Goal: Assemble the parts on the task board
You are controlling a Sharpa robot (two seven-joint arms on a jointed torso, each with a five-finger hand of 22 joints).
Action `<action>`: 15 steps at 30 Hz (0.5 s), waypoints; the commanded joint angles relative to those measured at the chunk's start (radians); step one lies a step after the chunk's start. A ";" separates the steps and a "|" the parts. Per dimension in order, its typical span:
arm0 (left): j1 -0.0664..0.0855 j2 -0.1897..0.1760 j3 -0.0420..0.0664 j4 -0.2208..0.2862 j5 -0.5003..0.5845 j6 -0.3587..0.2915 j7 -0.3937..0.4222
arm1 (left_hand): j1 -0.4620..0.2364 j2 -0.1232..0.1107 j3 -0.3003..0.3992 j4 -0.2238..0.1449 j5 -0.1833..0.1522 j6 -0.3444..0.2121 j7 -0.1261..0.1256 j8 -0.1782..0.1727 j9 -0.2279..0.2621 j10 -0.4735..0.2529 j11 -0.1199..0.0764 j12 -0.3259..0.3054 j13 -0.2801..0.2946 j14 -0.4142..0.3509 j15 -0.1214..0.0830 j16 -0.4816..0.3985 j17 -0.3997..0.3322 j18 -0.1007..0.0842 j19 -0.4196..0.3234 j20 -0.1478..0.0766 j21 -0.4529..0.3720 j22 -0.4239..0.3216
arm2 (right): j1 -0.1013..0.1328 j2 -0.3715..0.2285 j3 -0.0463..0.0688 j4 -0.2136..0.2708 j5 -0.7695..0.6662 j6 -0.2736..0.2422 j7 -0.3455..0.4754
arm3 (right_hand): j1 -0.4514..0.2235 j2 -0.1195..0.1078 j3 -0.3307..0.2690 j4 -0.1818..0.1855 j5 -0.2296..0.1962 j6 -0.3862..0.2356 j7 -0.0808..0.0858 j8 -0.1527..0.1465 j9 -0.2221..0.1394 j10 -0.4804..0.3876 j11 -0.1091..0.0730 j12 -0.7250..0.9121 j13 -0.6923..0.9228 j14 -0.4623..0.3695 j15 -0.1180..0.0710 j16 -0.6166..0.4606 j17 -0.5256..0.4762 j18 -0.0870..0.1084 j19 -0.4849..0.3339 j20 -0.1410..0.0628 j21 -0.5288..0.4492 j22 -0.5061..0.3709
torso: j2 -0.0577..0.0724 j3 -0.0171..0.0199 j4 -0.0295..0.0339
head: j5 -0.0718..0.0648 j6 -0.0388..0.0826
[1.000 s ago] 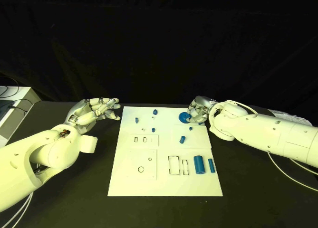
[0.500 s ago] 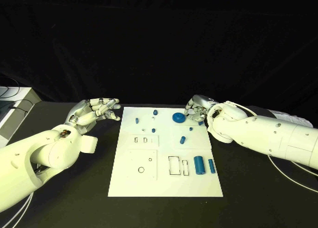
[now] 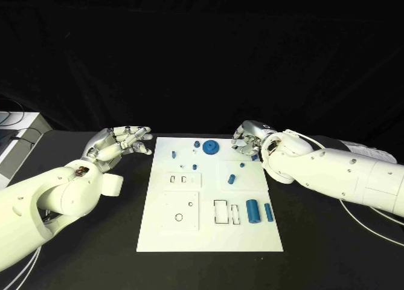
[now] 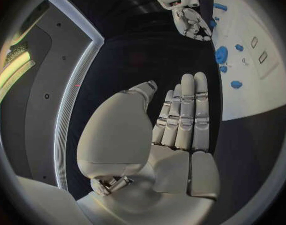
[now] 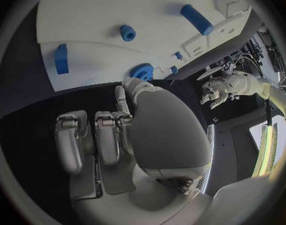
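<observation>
Blue disc (image 3: 209, 147) lies at the far end of the white task board (image 3: 211, 232), just beside the right robot hand (image 3: 246, 140), whose fingers are curled in beside it; whether they touch it I cannot tell. Left robot hand (image 3: 122, 140) hovers off the board's far left corner, fingers straight and empty, over the black desk (image 3: 97, 254).

Dim, black surroundings; the white task board (image 3: 211, 193) glows brightly, and wrist views bend strongly at their rims.

White task board (image 3: 211, 229) flat mid-table, small blue parts (image 3: 253, 209) scattered on it
</observation>
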 commanded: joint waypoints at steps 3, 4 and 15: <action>0.000 0.000 0.001 0.003 -0.002 0.010 0.006 | 0.001 -0.007 0.005 0.001 -0.006 0.005 -0.001 -0.005 0.002 -0.006 -0.001 -0.005 -0.001 -0.006 0.000 0.005 0.001 0.002 -0.008 0.000 0.003 0.001 | 0.000 0.005 0.000 0.001 -0.015 -0.021 0.011 | -0.016 -0.020 0.007 -0.004 -0.011 -0.027 0.007 -0.013 -0.005 0.103 0.001 0.002 0.263 0.103 -0.003 0.005 0.249 -0.007 0.105 -0.005 0.005 0.263 | 0.002 0.0001 0.0008 | 0.001 0.001; 0.000 0.000 0.001 0.003 -0.002 0.010 0.005 | 0.001 -0.007 0.005 0.001 -0.006 0.005 -0.001 -0.005 0.002 -0.006 -0.001 -0.005 -0.001 -0.006 0.000 0.005 0.001 0.002 -0.008 0.000 0.003 0.001 | 0.000 0.006 0.000 0.002 -0.014 -0.028 0.014 | -0.033 -0.035 0.003 0.000 -0.019 -0.052 0.017 -0.028 -0.011 0.103 0.008 0.002 0.263 0.103 0.003 0.006 0.250 -0.007 0.105 -0.001 0.005 0.263 | 0.002 0.0003 0.0005 | 0.003 0.001; 0.000 0.002 0.001 0.003 -0.002 0.011 0.006 | 0.001 -0.007 0.005 0.001 -0.006 0.005 -0.001 -0.005 0.002 -0.006 -0.001 -0.005 -0.001 -0.006 0.000 0.005 0.001 0.002 -0.008 0.000 0.003 0.001 | 0.000 0.053 0.000 -0.012 0.017 -0.043 0.033 | -0.065 -0.055 -0.096 0.017 -0.071 -0.143 0.051 -0.087 -0.030 0.103 0.042 0.002 0.263 0.103 0.035 0.005 0.249 -0.007 0.105 0.031 0.005 0.263 | 0.001 -0.0001 0.0025 | 0.002 0.002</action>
